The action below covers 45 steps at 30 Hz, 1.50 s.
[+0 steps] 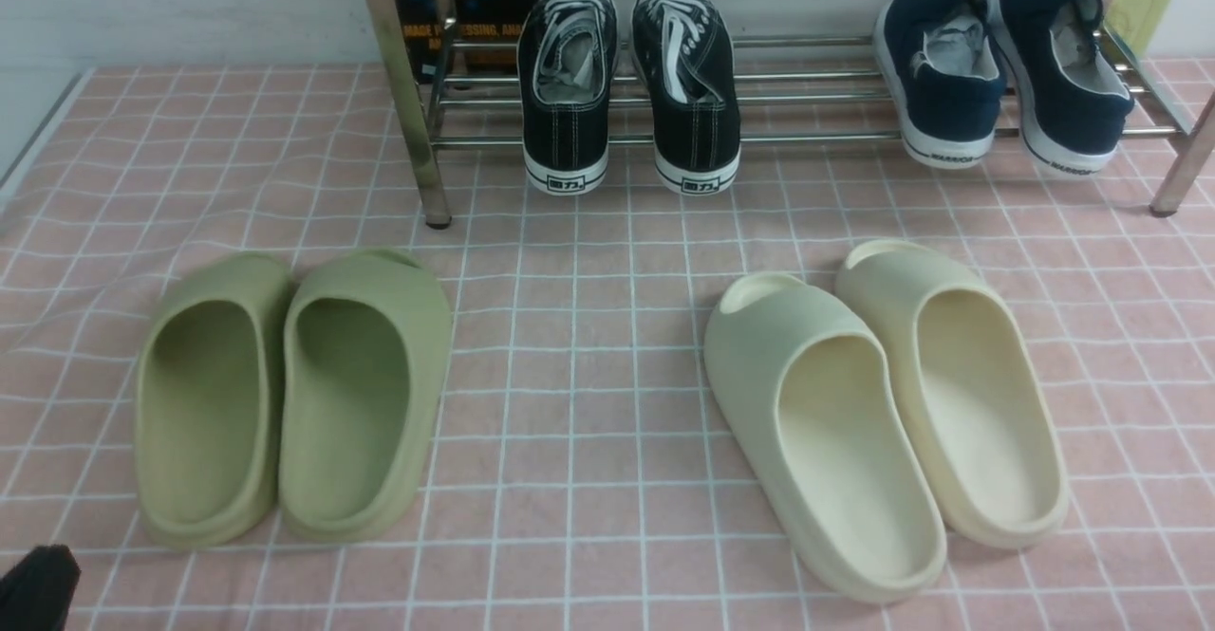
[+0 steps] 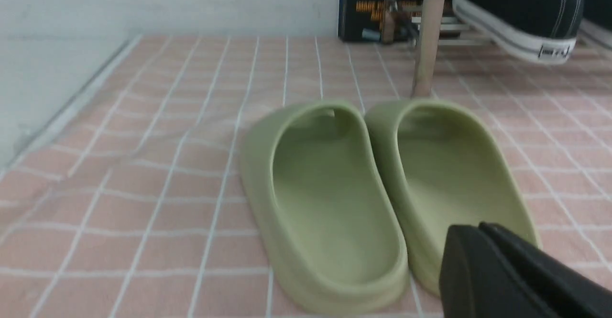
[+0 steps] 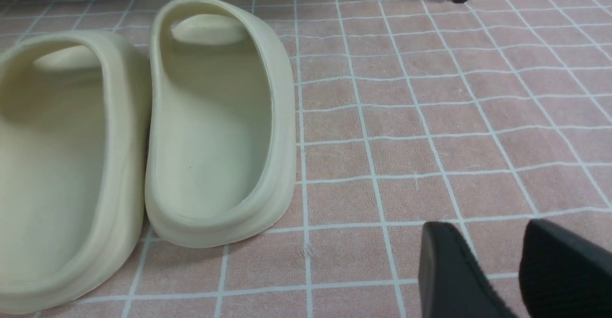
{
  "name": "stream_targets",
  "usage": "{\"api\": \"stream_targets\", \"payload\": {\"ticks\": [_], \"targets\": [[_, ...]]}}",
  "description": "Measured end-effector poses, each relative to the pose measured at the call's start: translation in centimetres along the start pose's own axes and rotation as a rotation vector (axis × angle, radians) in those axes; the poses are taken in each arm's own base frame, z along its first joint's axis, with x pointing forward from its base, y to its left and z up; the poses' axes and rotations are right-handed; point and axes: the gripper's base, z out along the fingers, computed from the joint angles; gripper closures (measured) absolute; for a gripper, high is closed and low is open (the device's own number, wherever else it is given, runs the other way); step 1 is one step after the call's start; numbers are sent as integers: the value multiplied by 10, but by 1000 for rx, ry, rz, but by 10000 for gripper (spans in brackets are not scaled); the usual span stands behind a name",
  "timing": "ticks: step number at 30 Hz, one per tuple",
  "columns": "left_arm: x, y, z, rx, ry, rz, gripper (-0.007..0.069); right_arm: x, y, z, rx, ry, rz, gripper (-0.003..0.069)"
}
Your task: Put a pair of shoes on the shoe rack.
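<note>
The pair of shoes, two black canvas sneakers [image 1: 567, 90] [image 1: 687, 90] with white laces, sits side by side on the lower rods of the shoe rack [image 1: 408, 100], heels toward me. One sneaker [image 2: 516, 16] and a rack leg [image 2: 428, 36] also show in the left wrist view. My left gripper [image 2: 471, 229] is shut on nothing, off the near left of the green slides; only its dark tip [image 1: 38, 588] shows in the front view's near-left corner. My right gripper [image 3: 490, 227] stands open and empty over the pink cloth, beside the cream slides.
Two green slides [image 1: 294, 394] lie at the near left and two cream slides [image 1: 883, 403] at the near right on the pink checked cloth. Navy slip-ons [image 1: 1006, 71] occupy the rack's right end. A dark box [image 2: 373, 7] stands behind the rack's left leg.
</note>
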Motion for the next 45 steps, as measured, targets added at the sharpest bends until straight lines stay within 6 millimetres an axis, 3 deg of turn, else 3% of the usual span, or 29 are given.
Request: {"api": "stream_targets", "payload": {"ticks": [4,7,45], "targets": [[12,-2,-1,16,141,-21,606,0,0,0,0,0,1,419],[13,-2,-1,24,151,-12,606,0,0,0,0,0,1,419],[13,-3,-2,29,157,1,591,0,0,0,0,0,1,419]]}}
